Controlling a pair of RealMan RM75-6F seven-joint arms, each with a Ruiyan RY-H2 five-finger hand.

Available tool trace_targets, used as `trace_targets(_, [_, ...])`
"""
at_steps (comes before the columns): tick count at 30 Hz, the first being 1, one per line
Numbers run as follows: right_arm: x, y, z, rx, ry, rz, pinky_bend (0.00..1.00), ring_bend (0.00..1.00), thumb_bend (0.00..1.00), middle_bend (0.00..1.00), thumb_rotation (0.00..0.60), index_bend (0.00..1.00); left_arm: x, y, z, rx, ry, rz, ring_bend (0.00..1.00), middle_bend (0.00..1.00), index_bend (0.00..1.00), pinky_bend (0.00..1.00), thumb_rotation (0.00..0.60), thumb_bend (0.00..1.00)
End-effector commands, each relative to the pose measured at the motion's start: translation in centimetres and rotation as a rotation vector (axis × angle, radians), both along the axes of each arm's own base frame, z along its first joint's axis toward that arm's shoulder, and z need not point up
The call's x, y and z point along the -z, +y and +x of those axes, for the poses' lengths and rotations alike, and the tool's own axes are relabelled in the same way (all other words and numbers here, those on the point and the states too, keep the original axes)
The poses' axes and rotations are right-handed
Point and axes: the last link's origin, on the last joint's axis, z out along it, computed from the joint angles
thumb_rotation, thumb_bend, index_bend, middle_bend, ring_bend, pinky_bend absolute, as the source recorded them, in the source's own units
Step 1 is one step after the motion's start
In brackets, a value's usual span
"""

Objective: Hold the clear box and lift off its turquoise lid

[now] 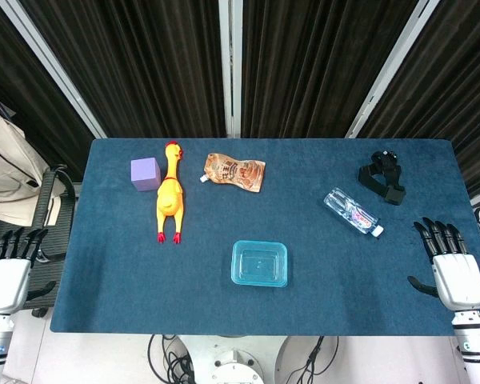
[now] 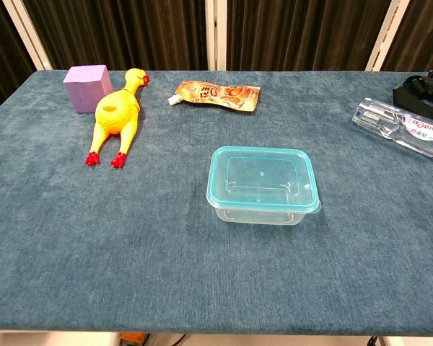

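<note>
Fingers apart on left hand (image 1: 8, 272) and right hand (image 1: 452, 268), one clear box (image 2: 262, 191), one turquoise lid (image 2: 260, 175) on it

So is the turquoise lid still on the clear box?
Yes, on. The turquoise lid sits flat on the clear box, its rim overhanging all around. Neither hand touches it.

box (image 2: 261, 184): lid (image 2: 262, 171) on, bare cloth on all four sides
left hand (image 1: 8, 268): off the table's (image 1: 104, 296) left edge, fingers spread; bare cloth between it and the box
right hand (image 1: 452, 268): at the right edge, fingers spread; bottle (image 1: 353, 212) lies near, further in
far obstacles: chicken (image 1: 170, 196), cube (image 1: 145, 174), pouch (image 1: 235, 172), strap (image 1: 383, 177), all well apart from the box
</note>
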Motion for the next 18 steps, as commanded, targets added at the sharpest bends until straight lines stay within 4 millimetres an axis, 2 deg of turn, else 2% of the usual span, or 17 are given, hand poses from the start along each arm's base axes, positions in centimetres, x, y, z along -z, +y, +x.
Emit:
trace_targets(1, [0.2, -0.2, 0.0, 0.000, -0.003, 0.001, 0.00, 0.00, 0.02, 0.04, 0.600, 0.00, 0.3, 0.1, 0.1, 0.000, -0.003, -0.012, 0.00, 0.10, 0.11, 0.00, 0.600, 0.00])
trace_targets(7, [0.1, -0.2, 0.0, -0.007, -0.014, -0.009, 0.00, 0.00, 0.02, 0.04, 0.600, 0.00, 0.2, 0.3, 0.8, 0.023, -0.009, -0.015, 0.00, 0.10, 0.11, 0.01, 0.600, 0.00])
trace_targets(11, [-0.5, 0.1, -0.2, -0.015, -0.027, -0.038, 0.00, 0.00, 0.02, 0.04, 0.600, 0.00, 0.4, 1.3, 2.6, 0.082, -0.041, -0.021, 0.00, 0.10, 0.11, 0.00, 0.600, 0.00])
trace_targets(14, [-1.1, 0.2, -0.4, -0.025, -0.034, -0.062, 0.00, 0.00, 0.02, 0.04, 0.600, 0.00, 1.4, 3.0, 5.2, 0.181, -0.063, -0.082, 0.00, 0.10, 0.11, 0.00, 0.600, 0.00])
trace_targets(18, [-1.8, 0.4, -0.2, -0.046, -0.022, -0.077, 0.00, 0.00, 0.02, 0.04, 0.600, 0.00, 3.7, 5.1, 9.8, 0.329, -0.071, -0.232, 0.00, 0.10, 0.11, 0.00, 0.600, 0.00])
